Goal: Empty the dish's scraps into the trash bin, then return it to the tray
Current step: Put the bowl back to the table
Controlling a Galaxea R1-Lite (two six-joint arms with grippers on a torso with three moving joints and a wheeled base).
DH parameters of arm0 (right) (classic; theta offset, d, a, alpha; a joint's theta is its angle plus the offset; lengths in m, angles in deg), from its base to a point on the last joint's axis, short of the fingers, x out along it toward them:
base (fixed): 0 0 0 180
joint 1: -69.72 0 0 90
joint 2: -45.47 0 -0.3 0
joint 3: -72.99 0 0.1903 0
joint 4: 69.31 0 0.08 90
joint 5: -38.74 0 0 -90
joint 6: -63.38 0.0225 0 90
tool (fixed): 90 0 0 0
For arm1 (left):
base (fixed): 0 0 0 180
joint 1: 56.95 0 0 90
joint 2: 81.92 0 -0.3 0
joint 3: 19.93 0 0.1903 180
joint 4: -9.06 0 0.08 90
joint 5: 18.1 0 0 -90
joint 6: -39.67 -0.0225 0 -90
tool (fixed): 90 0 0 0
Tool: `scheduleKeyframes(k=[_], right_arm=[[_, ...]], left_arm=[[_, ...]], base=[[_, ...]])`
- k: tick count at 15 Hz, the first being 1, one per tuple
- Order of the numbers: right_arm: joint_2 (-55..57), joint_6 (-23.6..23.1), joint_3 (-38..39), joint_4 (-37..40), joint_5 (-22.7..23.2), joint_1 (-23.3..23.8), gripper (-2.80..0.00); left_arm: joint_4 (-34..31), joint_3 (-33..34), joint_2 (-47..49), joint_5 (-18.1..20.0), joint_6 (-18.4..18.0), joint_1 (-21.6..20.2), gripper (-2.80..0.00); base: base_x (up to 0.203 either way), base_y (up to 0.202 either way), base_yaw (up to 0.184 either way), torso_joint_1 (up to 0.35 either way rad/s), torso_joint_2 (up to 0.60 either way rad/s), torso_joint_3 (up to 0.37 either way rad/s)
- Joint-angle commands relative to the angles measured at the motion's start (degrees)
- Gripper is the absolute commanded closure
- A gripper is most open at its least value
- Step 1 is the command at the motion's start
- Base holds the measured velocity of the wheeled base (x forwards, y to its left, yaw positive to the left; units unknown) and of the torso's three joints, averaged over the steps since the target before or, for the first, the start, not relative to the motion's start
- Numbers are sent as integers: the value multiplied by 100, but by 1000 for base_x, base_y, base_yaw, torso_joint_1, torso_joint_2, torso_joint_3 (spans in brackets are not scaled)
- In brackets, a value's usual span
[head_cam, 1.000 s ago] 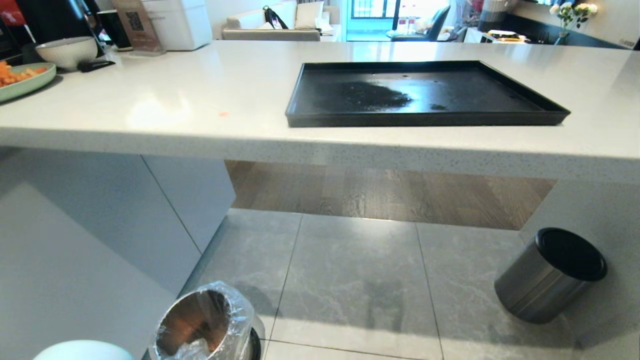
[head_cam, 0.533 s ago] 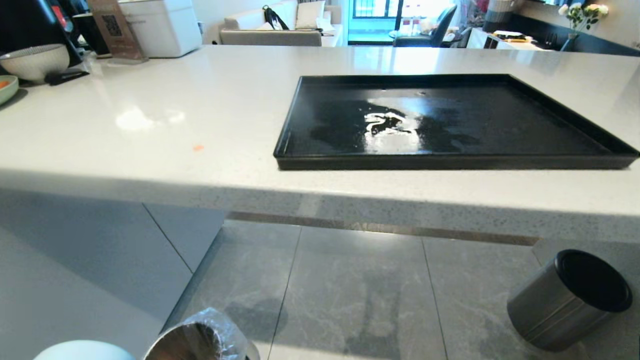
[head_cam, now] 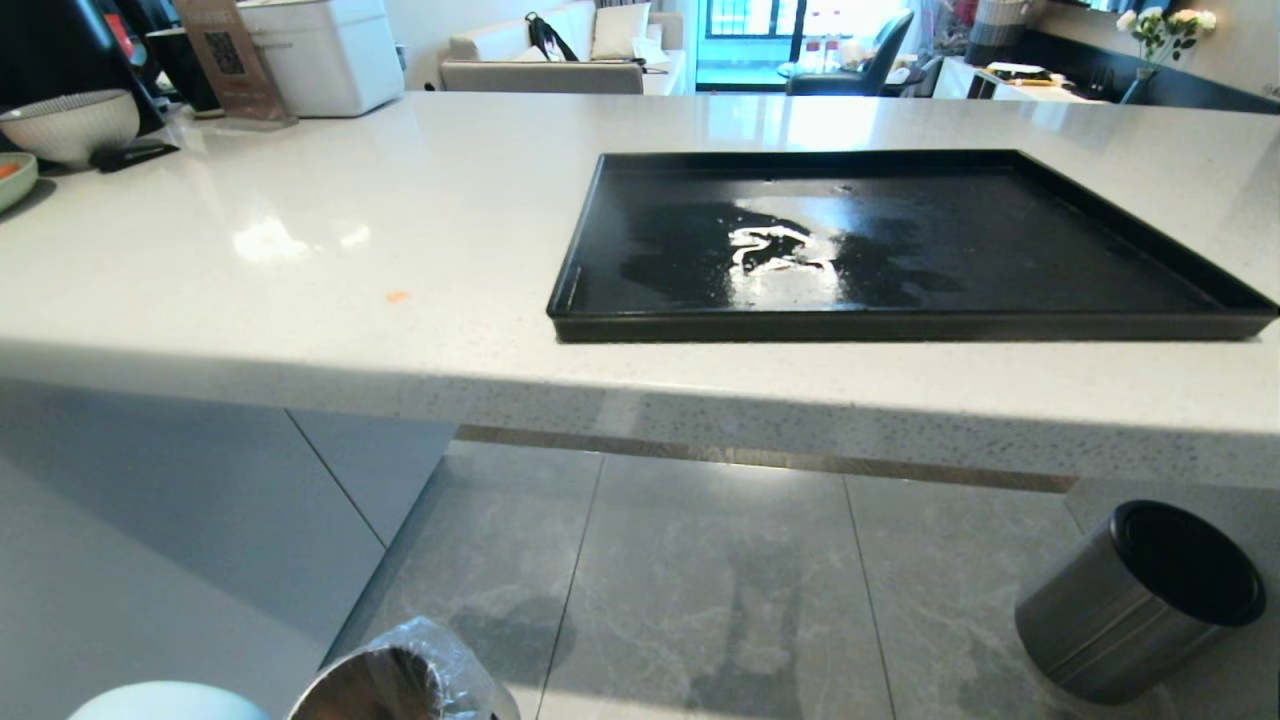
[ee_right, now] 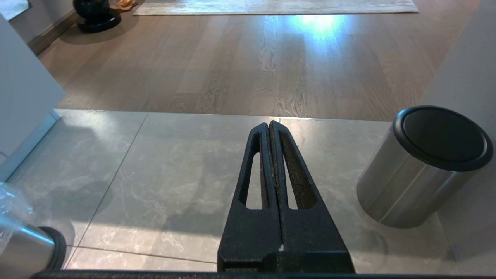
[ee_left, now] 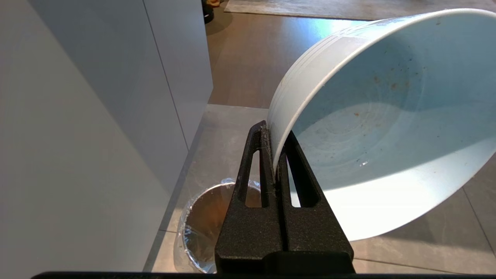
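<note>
My left gripper point(ee_left: 276, 133) is shut on the rim of the dish point(ee_left: 387, 116), a pale blue bowl held tilted above the floor. Its inside shows only tiny orange specks; the scraps are out of view. The trash bin point(ee_left: 201, 224), shiny steel with a clear bag liner, stands on the tiles below and beside the dish. In the head view the dish point(head_cam: 165, 700) and trash bin point(head_cam: 400, 680) sit at the bottom left edge. The black tray point(head_cam: 900, 327) lies on the counter, wet-smeared and bare. My right gripper point(ee_right: 269, 124) hangs shut and empty over the tiles.
A matte steel cylinder with a black top point(head_cam: 1140, 600) stands on the floor at the right. A greyish bowl point(head_cam: 70, 125) and a green plate point(head_cam: 15, 178) sit at the counter's far left. An orange crumb point(head_cam: 397, 296) lies on the counter. Cabinet panels close off the left side.
The whole head view shifted a second ago: counter and tray now sit lower and larger, and the bin slid to the bottom edge. Over the last half second nothing moved.
</note>
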Motion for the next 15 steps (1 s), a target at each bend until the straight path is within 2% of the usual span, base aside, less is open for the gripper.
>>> scheduleKeyframes(k=[1, 12, 15], right_arm=[[-2, 8, -1, -2, 0, -1, 0], [-2, -1, -1, -2, 0, -1, 0], [-2, -13, -1, -2, 0, -1, 0]], left_arm=[[2, 0, -1, -2, 5, 0, 0], [8, 0, -1, -2, 5, -2, 0], [8, 0, -1, -2, 5, 0, 0]], base=[[0, 0, 0, 0, 0, 0], [0, 0, 0, 0, 0, 0], [0, 0, 0, -23, -183, -219]])
